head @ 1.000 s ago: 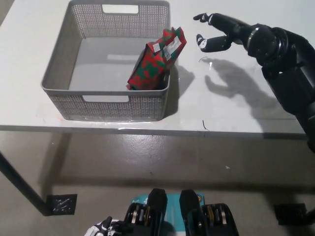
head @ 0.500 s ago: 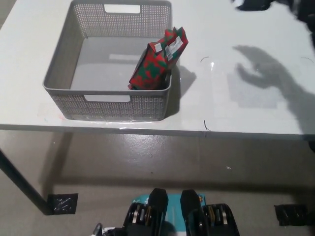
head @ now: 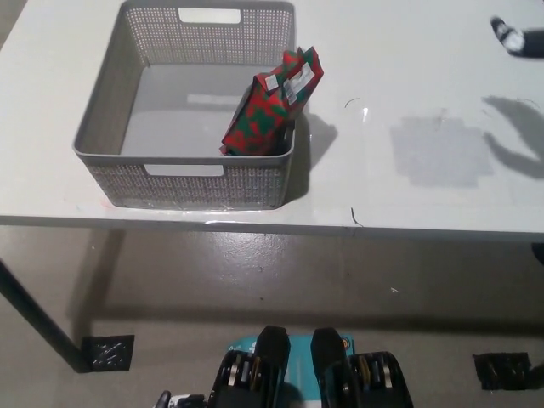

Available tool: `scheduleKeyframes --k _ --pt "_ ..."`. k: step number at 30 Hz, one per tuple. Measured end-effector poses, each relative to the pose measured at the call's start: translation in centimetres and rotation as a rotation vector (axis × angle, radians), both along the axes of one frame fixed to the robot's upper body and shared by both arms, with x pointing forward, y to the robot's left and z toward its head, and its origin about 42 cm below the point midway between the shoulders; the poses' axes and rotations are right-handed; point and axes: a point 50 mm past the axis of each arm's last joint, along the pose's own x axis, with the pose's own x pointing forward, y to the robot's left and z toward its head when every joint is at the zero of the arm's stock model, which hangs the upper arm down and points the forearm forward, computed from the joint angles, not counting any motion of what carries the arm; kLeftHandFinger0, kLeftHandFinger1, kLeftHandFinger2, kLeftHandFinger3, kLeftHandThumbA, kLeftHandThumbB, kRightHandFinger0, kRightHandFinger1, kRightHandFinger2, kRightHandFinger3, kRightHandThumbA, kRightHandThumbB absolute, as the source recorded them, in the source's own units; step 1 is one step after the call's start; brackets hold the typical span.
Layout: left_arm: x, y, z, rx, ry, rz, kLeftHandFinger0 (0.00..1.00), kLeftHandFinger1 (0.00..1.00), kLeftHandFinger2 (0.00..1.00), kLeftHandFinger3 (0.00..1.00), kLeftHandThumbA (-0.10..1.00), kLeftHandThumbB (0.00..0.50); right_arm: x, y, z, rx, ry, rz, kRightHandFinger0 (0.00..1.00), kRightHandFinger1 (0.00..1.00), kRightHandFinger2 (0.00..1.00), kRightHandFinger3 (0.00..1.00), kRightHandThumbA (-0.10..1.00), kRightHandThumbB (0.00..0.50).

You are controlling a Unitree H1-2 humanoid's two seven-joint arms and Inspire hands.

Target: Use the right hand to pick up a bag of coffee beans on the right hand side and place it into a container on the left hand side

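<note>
A red and green coffee bag (head: 274,104) stands tilted inside the grey mesh basket (head: 110,102) on the left of the white table, leaning on the basket's right wall with its top poking above the rim. Only a small black and white part of my right hand (head: 516,38) shows at the picture's far right edge, well away from the bag, and its shadow falls on the table below it. A sliver of my white left hand (head: 174,399) rests at the bottom edge, below the table.
The white table (head: 425,102) stretches to the right of the basket, with a pale grey patch (head: 440,151) on it. Its front edge runs across the middle of the picture, with the floor and a dark table leg (head: 34,319) below.
My right hand has pulled away from beside the bag, up and to the right, until almost out of the picture. The bag has stayed in the basket.
</note>
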Motion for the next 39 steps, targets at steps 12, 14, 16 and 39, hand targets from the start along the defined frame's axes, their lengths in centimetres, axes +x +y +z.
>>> scheduleKeyframes --k 12,14,16,39 --pt "0.5 0.1 -0.2 -0.03 -0.021 0.042 0.9 0.56 0.71 0.69 0.89 0.5 -6.7 -3.8 -9.3 0.164 0.058 -0.025 1.0 1.0 1.0 1.0 0.3 0.199" --pt "0.6 0.2 -0.2 -0.033 -0.024 0.047 0.91 0.57 0.72 0.71 0.91 0.5 -8.0 -3.8 -11.2 0.225 0.063 -0.035 1.0 1.0 1.0 1.0 0.39 0.182" --pt "0.9 0.3 -0.3 -0.034 -0.025 0.05 0.92 0.58 0.71 0.7 0.92 0.5 -9.2 -3.6 -13.1 0.302 0.067 -0.042 1.0 1.0 1.0 1.0 0.55 0.174" --pt "2.3 3.3 -0.2 -0.08 -0.061 0.194 1.0 0.61 0.76 0.76 0.92 0.5 -24.0 -3.4 -29.2 0.586 0.159 -0.179 1.0 1.0 1.0 1.0 0.87 0.072"
